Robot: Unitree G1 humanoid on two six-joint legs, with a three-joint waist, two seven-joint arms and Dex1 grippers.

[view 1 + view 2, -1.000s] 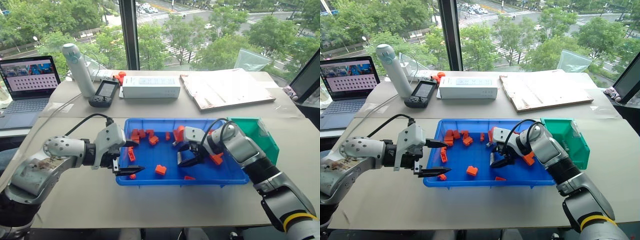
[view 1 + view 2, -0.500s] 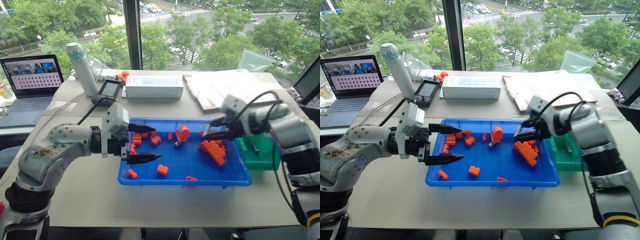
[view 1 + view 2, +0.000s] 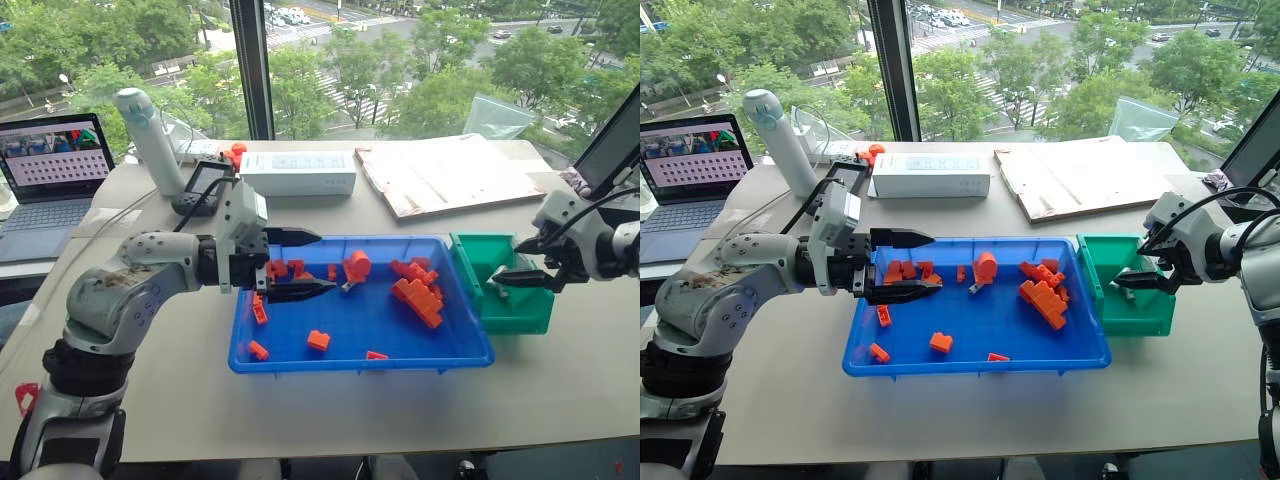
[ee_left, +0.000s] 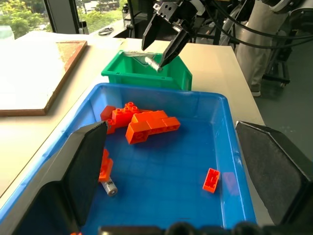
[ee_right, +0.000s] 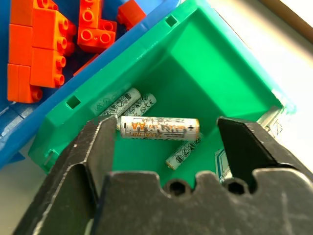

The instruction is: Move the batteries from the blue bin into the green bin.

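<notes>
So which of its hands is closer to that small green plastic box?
The right hand: it hangs over the small green plastic box. The left hand is over the blue tray's left end.

Bright daylight comes in through the window (image 3: 330,60) behind the bench (image 3: 300,400). Shadows are soft. In the right wrist view the near fingers (image 5: 93,161) look scratched.

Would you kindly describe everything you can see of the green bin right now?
The green bin is a small, deep box of green plastic with sloped walls and square slots in its rim. It stands upright on the beige table, hard against the blue bin's right end. Three batteries lie on its floor; a fourth battery shows between the fingers of the open right pincer, which hovers over the bin; whether it is touched cannot be told.
</notes>
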